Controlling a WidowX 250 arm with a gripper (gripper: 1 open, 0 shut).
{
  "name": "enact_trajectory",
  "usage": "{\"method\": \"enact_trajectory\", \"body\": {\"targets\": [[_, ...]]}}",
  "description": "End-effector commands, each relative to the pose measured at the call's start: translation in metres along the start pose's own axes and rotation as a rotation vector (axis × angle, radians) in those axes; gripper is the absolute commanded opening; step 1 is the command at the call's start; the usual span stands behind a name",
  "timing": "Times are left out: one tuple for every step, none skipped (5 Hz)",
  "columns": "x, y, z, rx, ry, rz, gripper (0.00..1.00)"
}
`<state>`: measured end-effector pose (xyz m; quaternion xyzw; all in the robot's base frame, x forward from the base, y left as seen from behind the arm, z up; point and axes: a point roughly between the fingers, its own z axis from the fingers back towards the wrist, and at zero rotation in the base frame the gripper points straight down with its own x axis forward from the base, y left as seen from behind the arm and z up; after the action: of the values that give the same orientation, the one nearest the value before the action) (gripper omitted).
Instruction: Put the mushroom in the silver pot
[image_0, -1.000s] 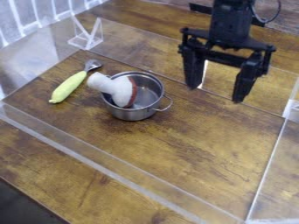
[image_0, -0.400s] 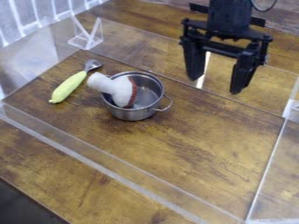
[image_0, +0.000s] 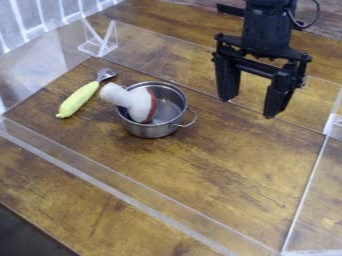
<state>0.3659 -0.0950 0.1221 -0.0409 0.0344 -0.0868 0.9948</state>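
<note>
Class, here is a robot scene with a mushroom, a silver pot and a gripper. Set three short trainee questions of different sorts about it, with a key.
1. True or false: the gripper holds the mushroom.
2. What lies left of the silver pot? A) a yellow-green corn-like object B) a red cup C) a spoon
3. Where does the mushroom rest?

Key
1. False; the jaws are open and empty, to the right of the pot.
2. A
3. On the pot's left rim, stem end outside it.
</note>
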Motion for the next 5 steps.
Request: {"method": "enact_trajectory", "body": {"targets": [[-0.003,-0.001,0.018,0.000,-0.057,0.013,1.00],[0.002,-0.002,0.013,0.003,-0.050,-0.043,1.00],[0.006,-0.003,0.009,0.006,-0.042,-0.098,1.00],[0.012,-0.014,0.013,0.011,-0.055,-0.072,1.00],[0.012,-0.027,0.016,0.011,-0.060,-0.054,1.00]]}}
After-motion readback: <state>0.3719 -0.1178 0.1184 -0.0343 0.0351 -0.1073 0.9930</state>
